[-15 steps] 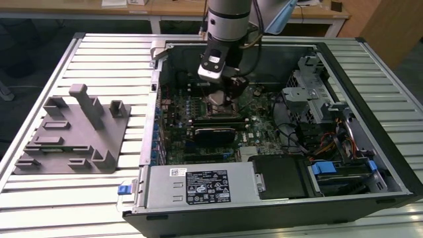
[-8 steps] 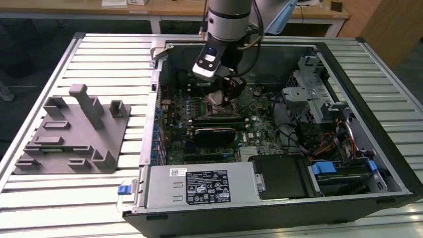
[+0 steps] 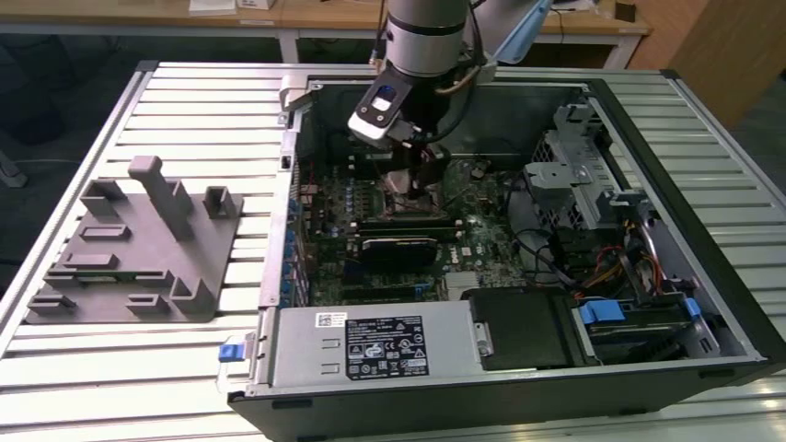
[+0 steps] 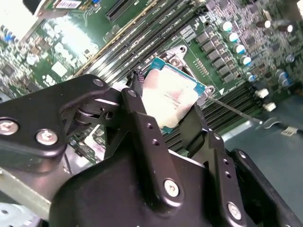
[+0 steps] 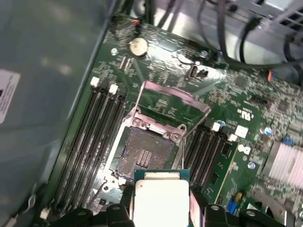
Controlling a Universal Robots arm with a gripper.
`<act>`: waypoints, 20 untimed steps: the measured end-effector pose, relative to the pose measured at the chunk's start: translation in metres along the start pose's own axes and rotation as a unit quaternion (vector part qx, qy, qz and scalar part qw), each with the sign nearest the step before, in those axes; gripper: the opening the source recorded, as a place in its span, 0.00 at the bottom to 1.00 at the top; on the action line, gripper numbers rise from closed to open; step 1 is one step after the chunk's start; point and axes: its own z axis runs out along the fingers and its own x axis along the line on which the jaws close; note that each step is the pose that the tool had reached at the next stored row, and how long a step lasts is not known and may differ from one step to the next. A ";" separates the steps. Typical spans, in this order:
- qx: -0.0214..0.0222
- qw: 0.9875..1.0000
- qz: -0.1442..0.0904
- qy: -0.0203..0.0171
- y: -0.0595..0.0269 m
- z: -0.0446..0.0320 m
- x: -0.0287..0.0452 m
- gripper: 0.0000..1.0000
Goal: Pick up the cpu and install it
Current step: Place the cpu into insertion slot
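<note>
Part-closed end effector (image 4: 166, 108) clamps cpu (image 5: 161, 201) by its edges; cpu near open mobo socket (image 5: 144, 153), not seated.

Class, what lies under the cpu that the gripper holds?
The gripper holds the cpu over the open socket, its metal frame lifted, on the green motherboard, in the first wrist view. The chip covers one edge of the socket.
</note>
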 end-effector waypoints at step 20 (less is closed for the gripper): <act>0.007 0.985 0.173 0.005 0.0000 0.0001 0.0000 0.54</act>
